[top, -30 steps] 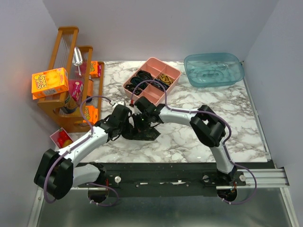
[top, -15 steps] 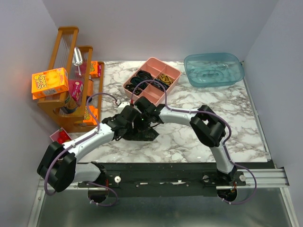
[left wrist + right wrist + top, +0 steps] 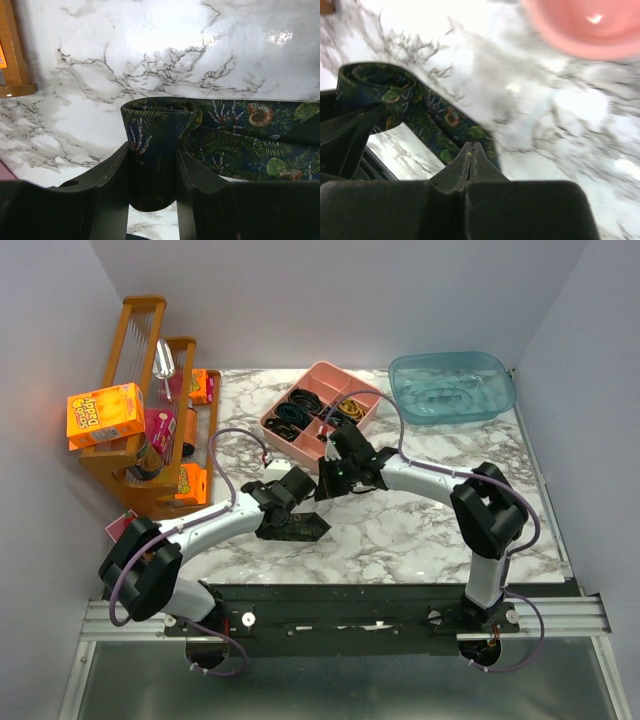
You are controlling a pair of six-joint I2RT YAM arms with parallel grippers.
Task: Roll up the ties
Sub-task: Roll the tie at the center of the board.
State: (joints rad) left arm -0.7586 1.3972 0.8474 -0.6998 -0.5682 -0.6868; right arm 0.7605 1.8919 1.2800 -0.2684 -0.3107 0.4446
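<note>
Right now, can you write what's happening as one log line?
step: rolling tie | left gripper: clamped on rolled end | right gripper: shut, empty | tie: partly rolled, tail flat on table

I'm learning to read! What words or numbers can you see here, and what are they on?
Orange box: big yellow letters, tilted and too blurred to read.
Small orange packs on the rack: print too small.
Tie: pictures only, no words.

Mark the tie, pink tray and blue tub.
tie [image 3: 152,127], left wrist view, rolled end.
pink tray [image 3: 322,367], top external view, far rim.
blue tub [image 3: 452,418], top external view, near wall.
</note>
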